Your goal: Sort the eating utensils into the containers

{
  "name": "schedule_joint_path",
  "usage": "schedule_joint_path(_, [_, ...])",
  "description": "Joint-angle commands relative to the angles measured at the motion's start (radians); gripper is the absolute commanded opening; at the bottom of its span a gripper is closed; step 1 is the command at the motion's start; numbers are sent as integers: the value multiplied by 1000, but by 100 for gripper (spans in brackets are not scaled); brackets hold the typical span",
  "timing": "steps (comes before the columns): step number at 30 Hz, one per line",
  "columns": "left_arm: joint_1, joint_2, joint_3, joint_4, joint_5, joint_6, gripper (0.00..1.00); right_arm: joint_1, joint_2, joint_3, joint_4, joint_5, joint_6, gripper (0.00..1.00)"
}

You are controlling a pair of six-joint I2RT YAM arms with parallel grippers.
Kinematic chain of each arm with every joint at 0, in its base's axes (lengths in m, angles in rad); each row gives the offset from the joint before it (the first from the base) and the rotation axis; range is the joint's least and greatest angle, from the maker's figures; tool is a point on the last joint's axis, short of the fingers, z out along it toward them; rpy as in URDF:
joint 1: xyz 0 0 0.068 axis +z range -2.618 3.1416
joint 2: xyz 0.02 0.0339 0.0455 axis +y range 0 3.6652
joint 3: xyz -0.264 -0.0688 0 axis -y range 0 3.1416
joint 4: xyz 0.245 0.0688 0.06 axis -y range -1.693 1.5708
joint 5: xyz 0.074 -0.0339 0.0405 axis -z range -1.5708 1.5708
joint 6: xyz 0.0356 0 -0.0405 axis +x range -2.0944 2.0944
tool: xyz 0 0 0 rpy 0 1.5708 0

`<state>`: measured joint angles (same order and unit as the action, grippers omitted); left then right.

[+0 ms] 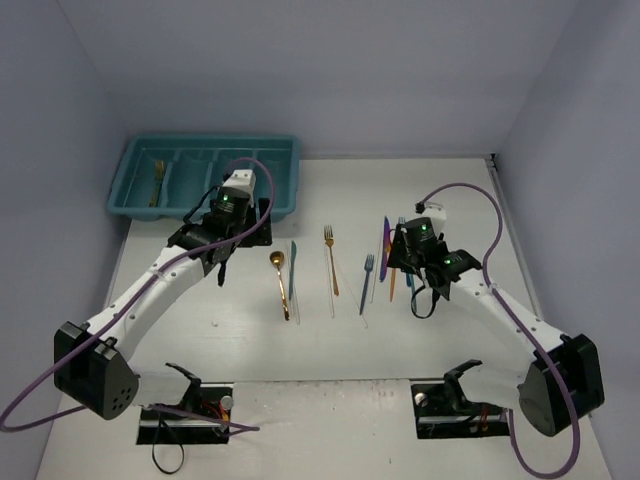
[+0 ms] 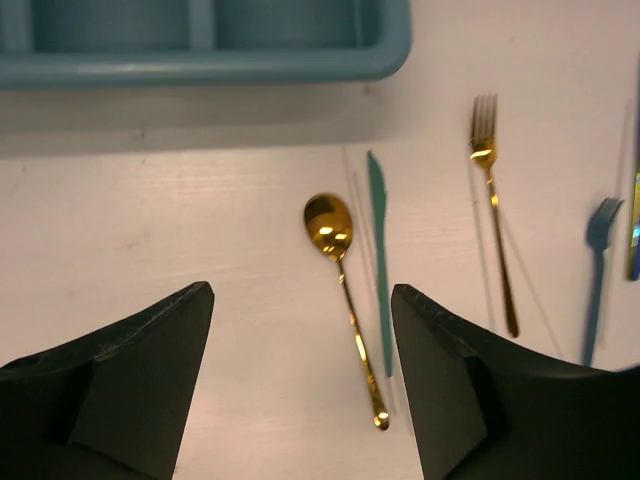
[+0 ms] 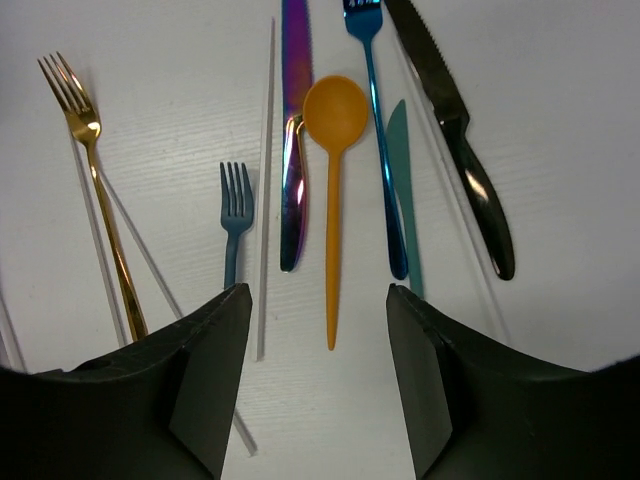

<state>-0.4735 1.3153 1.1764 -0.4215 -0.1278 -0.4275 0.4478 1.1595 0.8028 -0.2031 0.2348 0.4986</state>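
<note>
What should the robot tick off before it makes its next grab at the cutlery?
1. Left claw open and empty: ok.
2. Right claw open and empty: ok.
3. Gold spoon lined up ahead of the left claw: ok.
4. Gold spoon free of neighbours: not ok; the teal knife lies close alongside its handle.
5. Orange spoon free of neighbours for the right claw: not ok; the purple knife and blue fork flank it closely.
6. Room in the tray: ok; only one gold fork shows inside.
</note>
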Motion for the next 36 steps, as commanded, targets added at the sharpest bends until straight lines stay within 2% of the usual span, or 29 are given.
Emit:
schedule_joint_path(1, [7,-132,-48,-64,-75,-11,69,40,91,34,13,-12,129,53])
schedule_joint_path(6, [9,-283,-195,-78,-175,15,69,124,196,47,14,13,226,52])
schedule_joint_path(12, [10,-397,-282,-79,-226,45,69,180,315,74,14,31,311,46])
schedule_joint_path(23, [12,-393,-262,-97,-220,61,69,228,426,128,14,84,360,40])
schedule_joint_path(36, [13,-383,-261,-94,-188,52,69,229,497,140,15,98,379,29])
